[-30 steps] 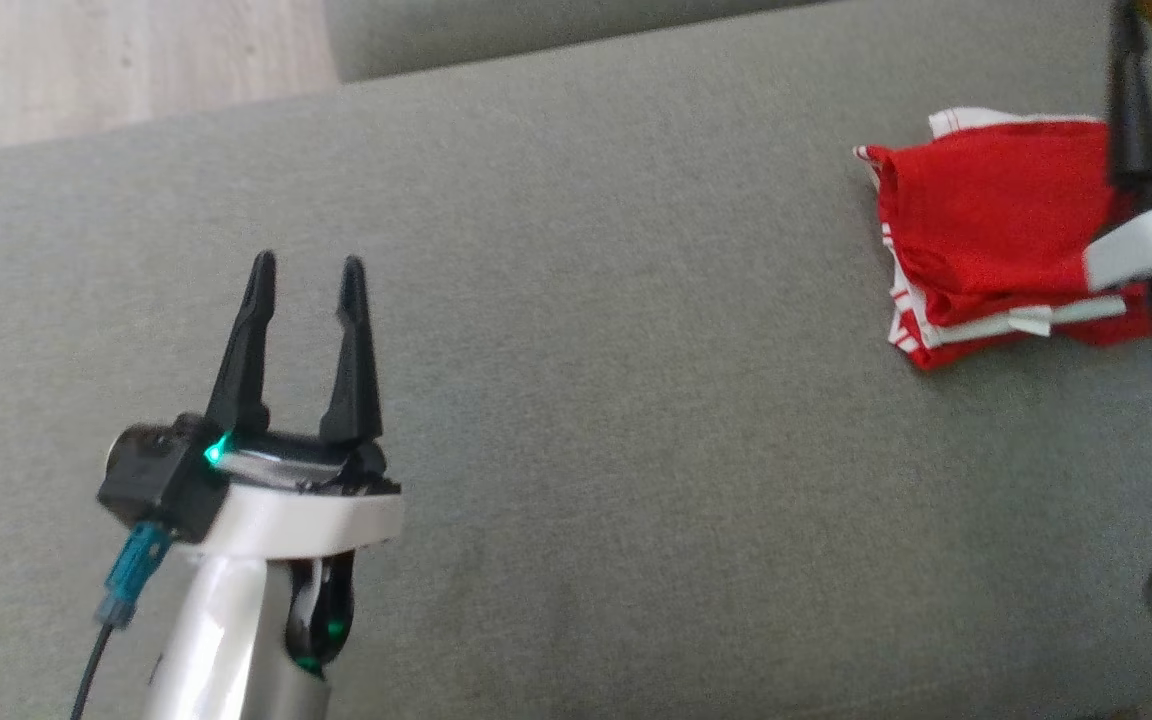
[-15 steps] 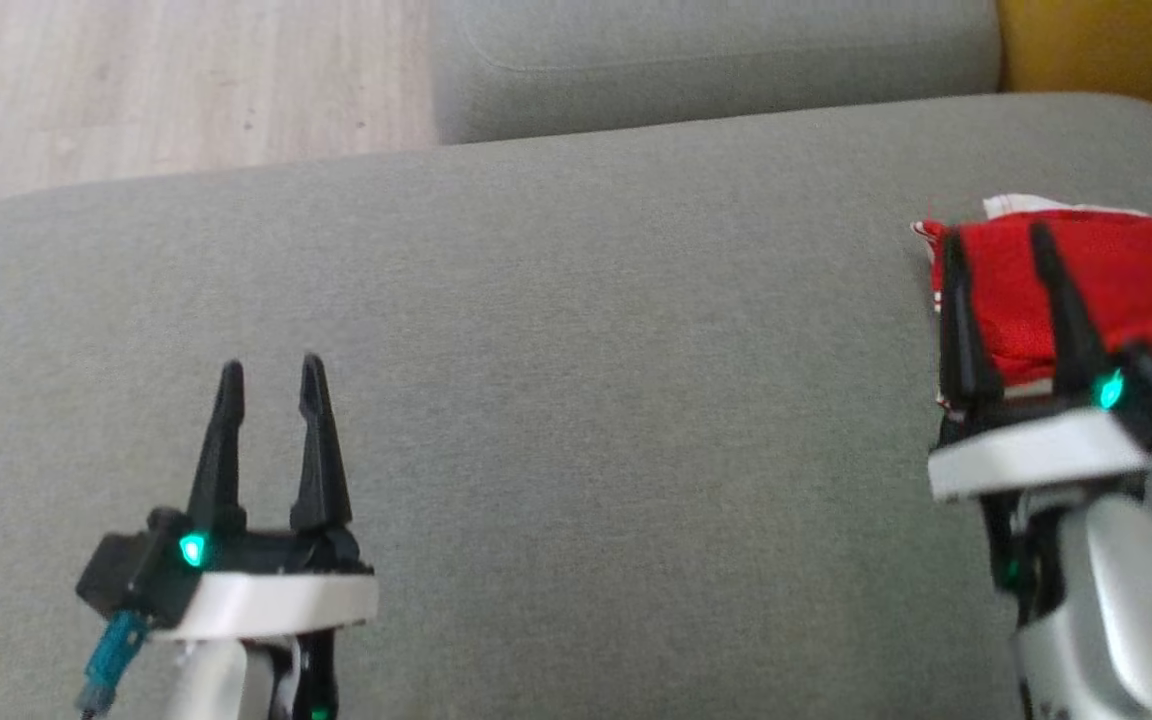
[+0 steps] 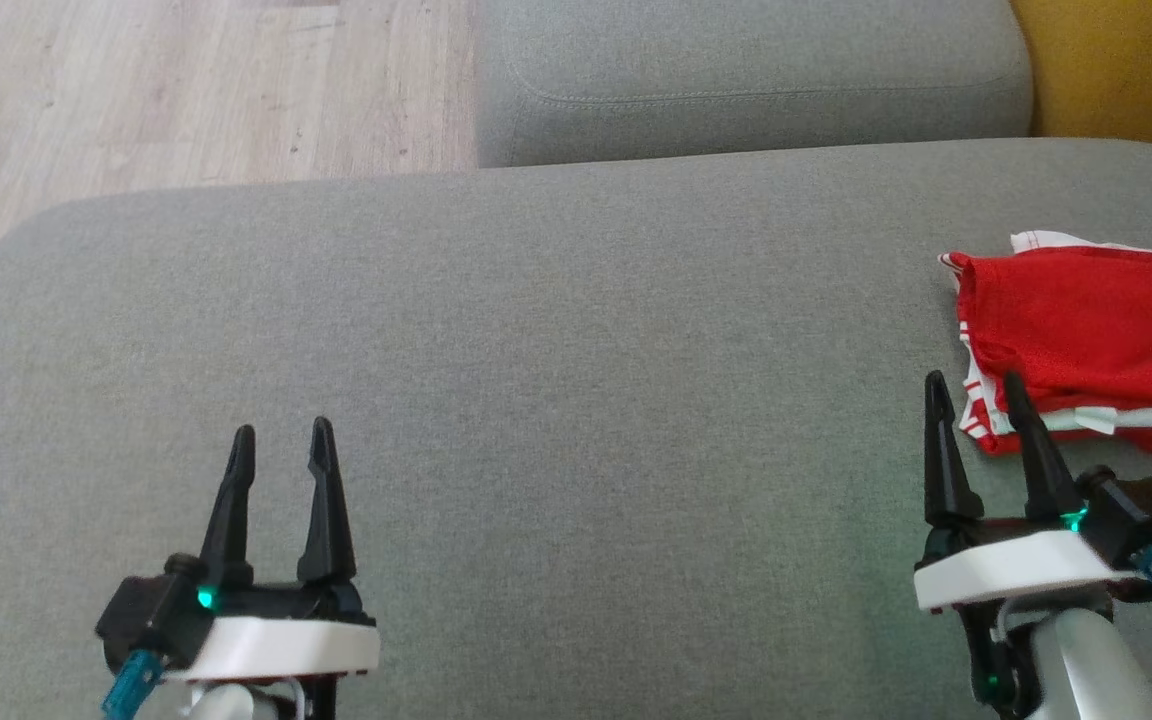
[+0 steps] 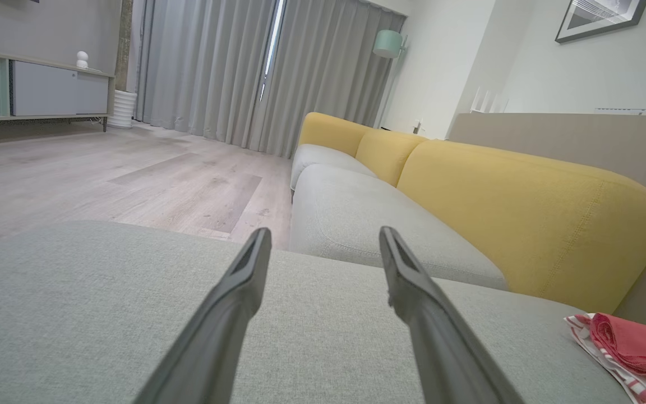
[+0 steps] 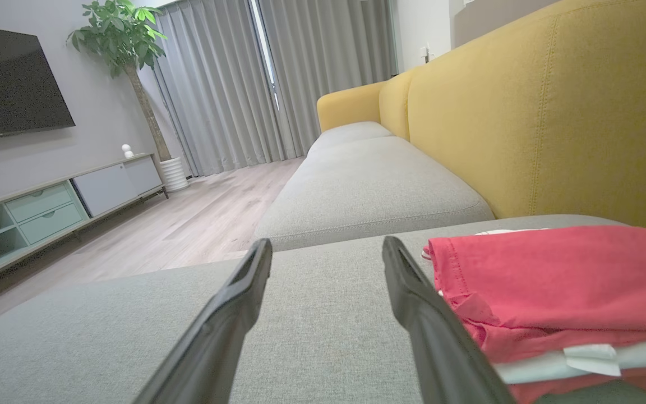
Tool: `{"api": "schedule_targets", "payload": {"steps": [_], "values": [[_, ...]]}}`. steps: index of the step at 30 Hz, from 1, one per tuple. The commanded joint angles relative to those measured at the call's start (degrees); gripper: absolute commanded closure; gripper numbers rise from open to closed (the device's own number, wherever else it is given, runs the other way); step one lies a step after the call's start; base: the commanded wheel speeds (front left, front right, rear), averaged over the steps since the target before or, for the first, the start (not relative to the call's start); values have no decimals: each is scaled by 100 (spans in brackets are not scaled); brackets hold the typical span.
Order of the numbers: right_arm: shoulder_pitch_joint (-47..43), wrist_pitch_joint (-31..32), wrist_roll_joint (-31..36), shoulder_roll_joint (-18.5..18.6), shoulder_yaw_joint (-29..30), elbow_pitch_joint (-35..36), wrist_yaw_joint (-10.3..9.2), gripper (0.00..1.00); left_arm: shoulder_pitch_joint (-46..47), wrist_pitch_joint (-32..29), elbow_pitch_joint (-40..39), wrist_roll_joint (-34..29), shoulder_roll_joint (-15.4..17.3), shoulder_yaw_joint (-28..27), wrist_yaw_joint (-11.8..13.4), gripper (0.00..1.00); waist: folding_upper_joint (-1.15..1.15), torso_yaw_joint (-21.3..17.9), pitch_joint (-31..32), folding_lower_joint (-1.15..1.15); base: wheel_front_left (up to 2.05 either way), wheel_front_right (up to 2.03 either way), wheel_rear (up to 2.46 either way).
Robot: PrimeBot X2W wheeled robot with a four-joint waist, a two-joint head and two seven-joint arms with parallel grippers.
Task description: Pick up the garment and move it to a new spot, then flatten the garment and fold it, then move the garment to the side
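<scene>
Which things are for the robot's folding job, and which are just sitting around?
For the job: red garment, grey cushion under it, left pincer and right pincer, both open and empty.

Just sitting around: yellow backrest, TV, plant, curtains, lamp.

No readable text, label, brand, number or sign appears on anything.
</scene>
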State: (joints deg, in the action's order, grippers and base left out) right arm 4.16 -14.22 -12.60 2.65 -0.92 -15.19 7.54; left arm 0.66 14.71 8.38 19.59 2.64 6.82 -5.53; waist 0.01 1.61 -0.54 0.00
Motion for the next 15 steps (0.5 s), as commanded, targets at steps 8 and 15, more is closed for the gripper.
{"api": "schedule_targets", "payload": {"steps": [8, 15], "values": [[180, -76, -54, 23, -161, 317, -5, 0, 125, 29, -265, 70, 23, -290, -11, 0, -1, -19, 11, 0, 0, 0, 0], [169, -77, -87, 23, -190, 367, -5, 0, 79, 29, -288, 176, 23, -330, -32, 0, -1, -60, 21, 0, 0, 0, 0]]}}
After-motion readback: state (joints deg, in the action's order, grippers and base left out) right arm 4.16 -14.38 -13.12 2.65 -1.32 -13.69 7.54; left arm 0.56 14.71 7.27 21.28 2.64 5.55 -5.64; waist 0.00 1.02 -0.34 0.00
